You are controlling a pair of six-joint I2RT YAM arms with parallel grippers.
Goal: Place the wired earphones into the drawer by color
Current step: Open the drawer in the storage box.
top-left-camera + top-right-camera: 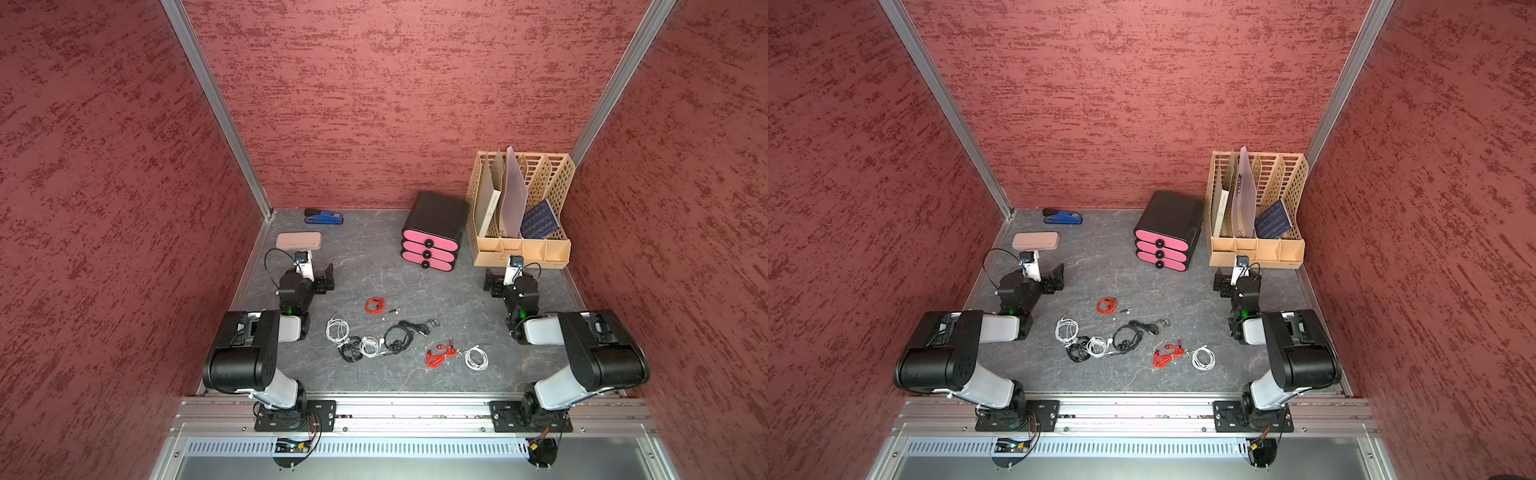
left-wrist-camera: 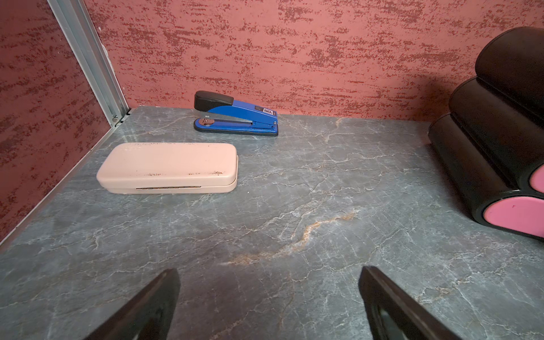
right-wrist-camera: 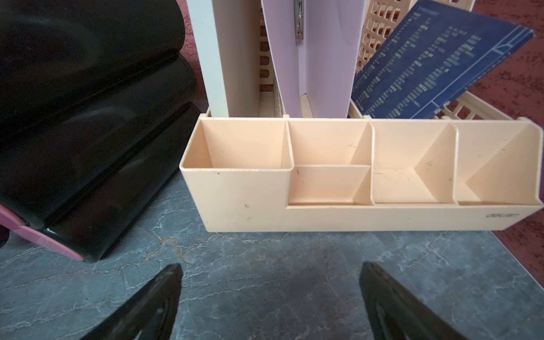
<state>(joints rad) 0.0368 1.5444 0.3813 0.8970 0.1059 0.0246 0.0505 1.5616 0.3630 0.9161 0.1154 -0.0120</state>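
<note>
Pose: both folded back, wrists low | left claw [image 2: 269, 270] spread — above tabletop [image 2: 294, 176] | right claw [image 3: 270, 266] spread — facing organizer [image 3: 250, 200]

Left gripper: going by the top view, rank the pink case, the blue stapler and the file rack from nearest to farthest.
1. The pink case, just beyond the left gripper, toward the left wall.
2. The blue stapler, farther back against the rear wall.
3. The file rack, across the table in the far right corner.

Red textured walls [image 1: 374, 104] are boxing in a grey marbled tabletop [image 1: 374, 282].
Aluminium posts [image 1: 219, 108] are running up both back corners; a metal rail [image 1: 415, 409] is edging the front.
</note>
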